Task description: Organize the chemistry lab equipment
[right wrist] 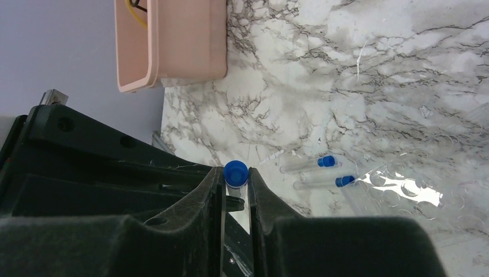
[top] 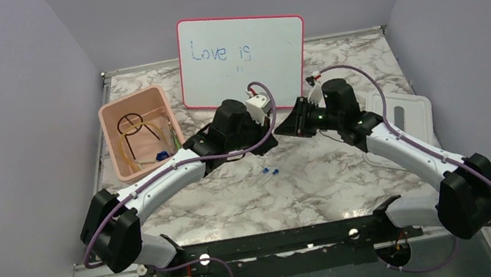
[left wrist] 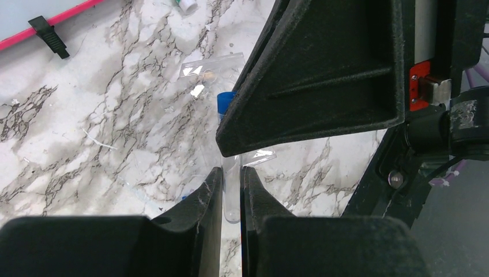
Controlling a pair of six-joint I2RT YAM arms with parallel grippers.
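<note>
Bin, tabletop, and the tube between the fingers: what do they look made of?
Bin: likely plastic, matte pink, with smooth moulded walls and a rounded rim.
Tabletop: marble-veined, faint sheen; stone or a printed surface, cannot tell.
Tube: clear, the table shows through it; glass or plastic, left open.
Its cap: opaque blue, probably plastic.

Marble table (top: pixel 324 184) carries pink bin (top: pixel 131 98), whiteboard (top: pixel 242 57), white lid (top: pixel 413 112) — and two blue-capped tubes (top: pixel 265 175).

The whiteboard (top: pixel 243 61) reads "Love is" in blue marker.
</note>
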